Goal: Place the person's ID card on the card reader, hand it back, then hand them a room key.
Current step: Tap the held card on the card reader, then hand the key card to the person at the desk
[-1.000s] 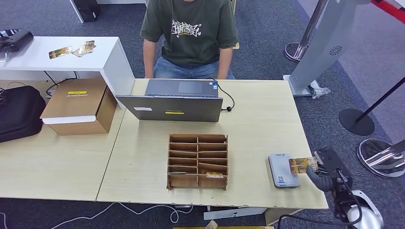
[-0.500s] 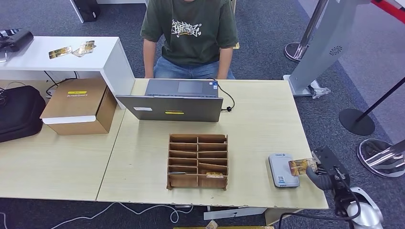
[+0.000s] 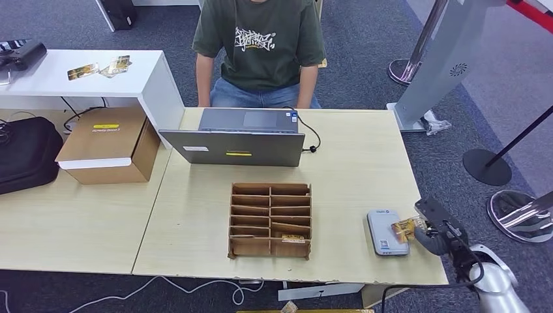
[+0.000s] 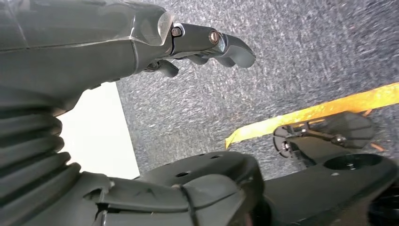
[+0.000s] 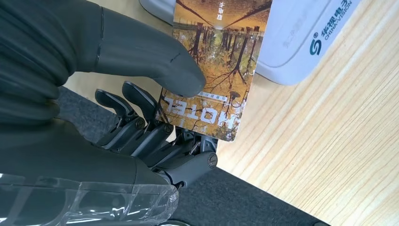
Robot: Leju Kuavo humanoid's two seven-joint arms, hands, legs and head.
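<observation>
On the pale wood worktop the card reader lies near the right edge, where the right hand pinches the ID card partly over it; best lowered flat, centred, before letting go.

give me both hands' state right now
left hand: holds nothing, fingers loosely apart, hanging over carpet.
right hand: pinches the card at the card reader.
</observation>
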